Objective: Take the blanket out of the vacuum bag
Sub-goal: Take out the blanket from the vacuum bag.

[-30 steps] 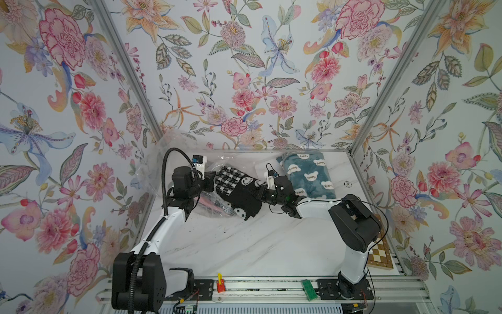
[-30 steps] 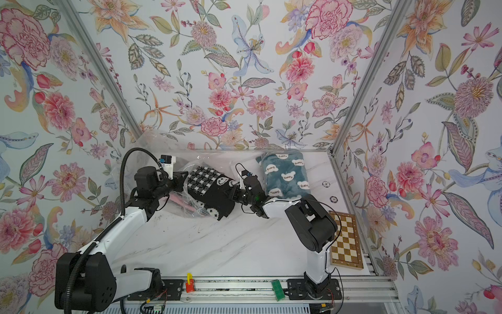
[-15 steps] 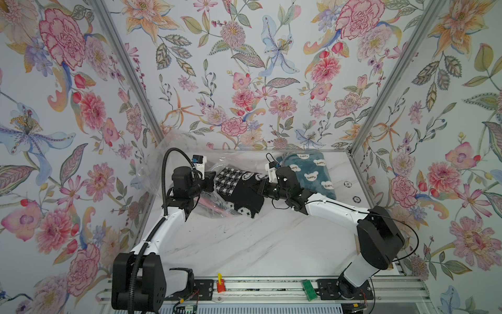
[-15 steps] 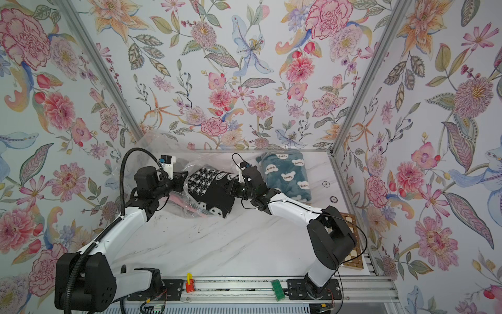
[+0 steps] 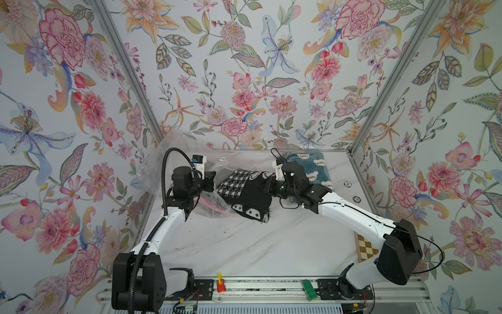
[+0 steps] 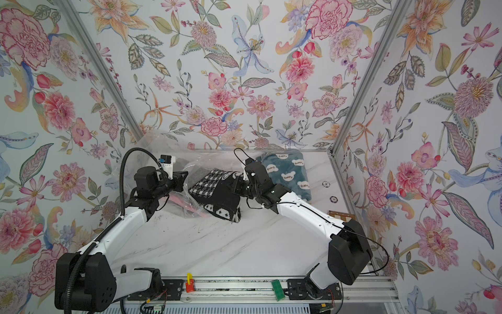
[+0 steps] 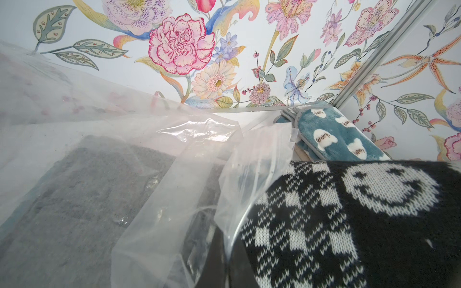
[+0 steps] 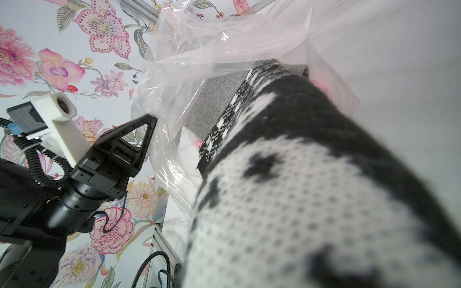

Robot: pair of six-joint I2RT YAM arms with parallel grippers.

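The left claw point(image 5: 211, 179) is pinched shut on the crinkly mouth of the vacuum bag point(image 5: 163, 165), which billows behind it. Facing it, the right claw point(image 5: 264, 187) is clamped on the black-and-white blanket point(image 5: 244, 194) (smiley faces knitted in). The blanket lies between the two claws, partly out of the bag. A grey fold point(image 7: 82, 189) sits inside the bag ahead of the left claw, and a teal blanket point(image 5: 316, 165) lies just behind the right one.

Black-and-white blanket point(image 5: 245, 194) between left hand point(image 5: 211, 180) and right hand point(image 5: 264, 187), partly inside clear vacuum bag point(image 5: 207, 204).

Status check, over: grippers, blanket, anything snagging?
Left gripper shut on vacuum bag edge. Right gripper shut on checkered blanket, mostly out. Bag flap drapes its end. Grey blanket inside.
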